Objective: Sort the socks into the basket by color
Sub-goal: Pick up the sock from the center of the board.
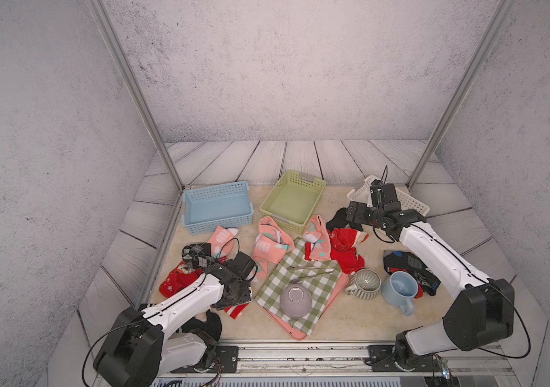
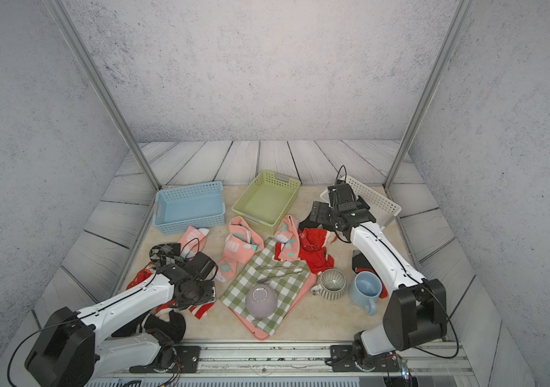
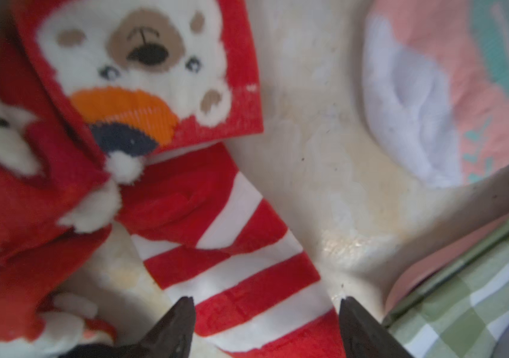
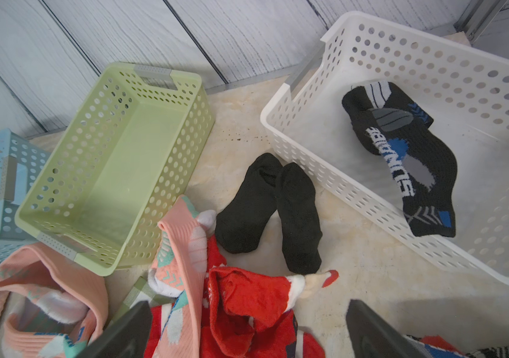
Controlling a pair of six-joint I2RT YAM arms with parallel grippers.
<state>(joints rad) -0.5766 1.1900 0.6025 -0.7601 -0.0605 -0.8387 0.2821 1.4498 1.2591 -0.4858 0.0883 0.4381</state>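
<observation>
My left claw (image 3: 267, 310) stands spread either side of the red-and-white striped fabric sock (image 3: 247, 272) on the beige counter (image 3: 324, 170), placed, I judge, to pinch it. My right claw (image 4: 247, 331) hangs wide apart and empty above the crumpled red socks (image 4: 247, 297). One black knit sock (image 4: 417, 173) lies in the white perforated plastic basket (image 4: 305, 158), presumably the dark pile. Its white lettering starts "SUN"; the rest is unclear.

Blue basket (image 1: 216, 209), green basket (image 1: 288, 204), white basket (image 4: 355, 192) — red-and-white striped sock (image 3: 247, 279), salmon-pink sock (image 1: 268, 248), black sock (image 4: 247, 210) — green-checked cloth (image 1: 273, 284).
</observation>
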